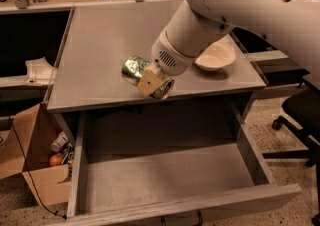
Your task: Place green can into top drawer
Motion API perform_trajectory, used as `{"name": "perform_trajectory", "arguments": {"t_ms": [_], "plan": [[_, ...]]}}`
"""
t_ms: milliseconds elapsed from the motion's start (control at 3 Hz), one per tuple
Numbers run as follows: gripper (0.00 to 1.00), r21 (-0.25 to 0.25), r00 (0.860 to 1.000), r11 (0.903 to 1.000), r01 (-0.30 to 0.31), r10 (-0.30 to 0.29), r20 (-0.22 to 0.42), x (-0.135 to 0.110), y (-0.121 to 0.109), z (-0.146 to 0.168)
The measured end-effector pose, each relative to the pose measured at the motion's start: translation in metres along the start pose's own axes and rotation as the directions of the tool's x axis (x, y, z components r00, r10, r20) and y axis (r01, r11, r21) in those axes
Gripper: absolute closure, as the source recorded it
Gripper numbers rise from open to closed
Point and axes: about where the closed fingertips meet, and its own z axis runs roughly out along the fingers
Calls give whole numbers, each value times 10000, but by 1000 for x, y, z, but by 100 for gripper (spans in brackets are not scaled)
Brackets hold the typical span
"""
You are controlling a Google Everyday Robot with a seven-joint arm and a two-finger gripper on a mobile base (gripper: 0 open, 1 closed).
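The green can (134,70) hangs sideways in the gripper (152,81), whose fingers are closed on it, just above the front edge of the desk (100,35); the cream bowl (216,56) is further right. The top drawer (180,207) below stands pulled out with nothing seen inside, so I judge the pick is done, and the lowering and release remain. No writing on the can is readable.

Glossy metal green can (134,70) in jaws over matt grey desk's (100,40) front edge.

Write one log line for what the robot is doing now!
gripper: shut on green can, over desk front edge | can: sideways | top drawer: open below | status: not yet placed
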Motion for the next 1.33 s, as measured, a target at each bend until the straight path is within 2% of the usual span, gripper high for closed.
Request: {"name": "perform_trajectory", "arguments": {"t_ms": [333, 667, 1333], "plan": [[100, 211, 10000, 9998, 9, -8, -60, 6, -3, 1], [100, 190, 9997, 9995, -243, 243, -21, 26, 8, 0], [100, -320, 9961, 9957, -864, 858, -206, 60, 38, 7]]}}
